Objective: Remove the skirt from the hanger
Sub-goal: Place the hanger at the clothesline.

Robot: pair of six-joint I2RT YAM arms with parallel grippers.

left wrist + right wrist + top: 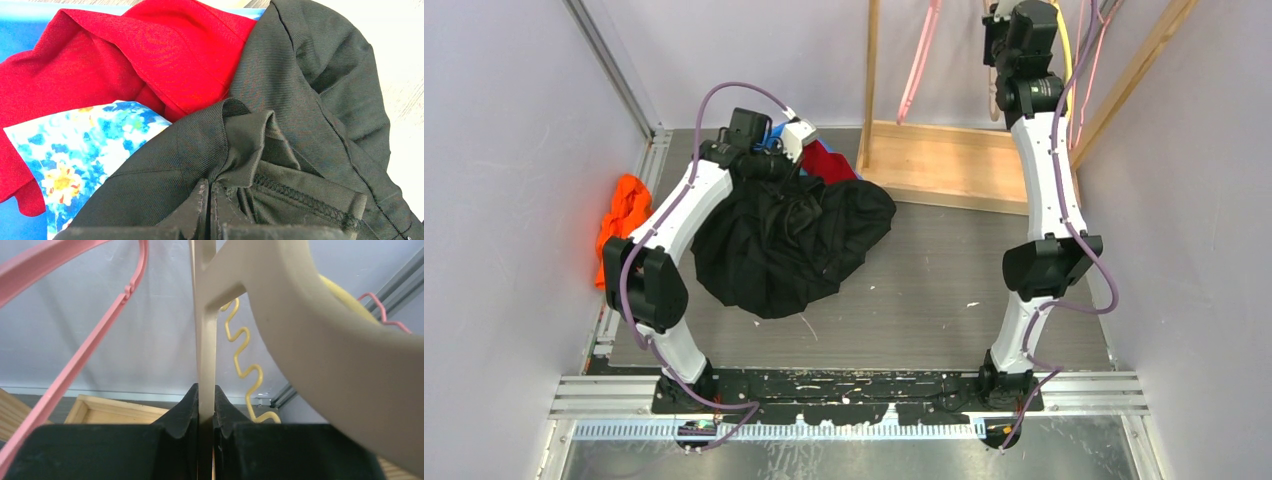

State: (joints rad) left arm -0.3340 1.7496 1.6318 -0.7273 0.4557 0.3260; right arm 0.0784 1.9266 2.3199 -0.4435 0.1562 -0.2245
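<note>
The black skirt is off the hanger and drapes in a loose heap from my left gripper down onto the table. In the left wrist view, my left gripper is shut, with a fold of the skirt pinched at its tips. At the back right, my right gripper is raised high. In the right wrist view it is shut on the thin bar of the beige hanger, which carries no cloth.
A red garment and a blue floral cloth lie on a blue surface under the skirt's upper edge. An orange cloth lies by the left wall. The wooden rack base, pink hangers and a yellow hanger stand at the back.
</note>
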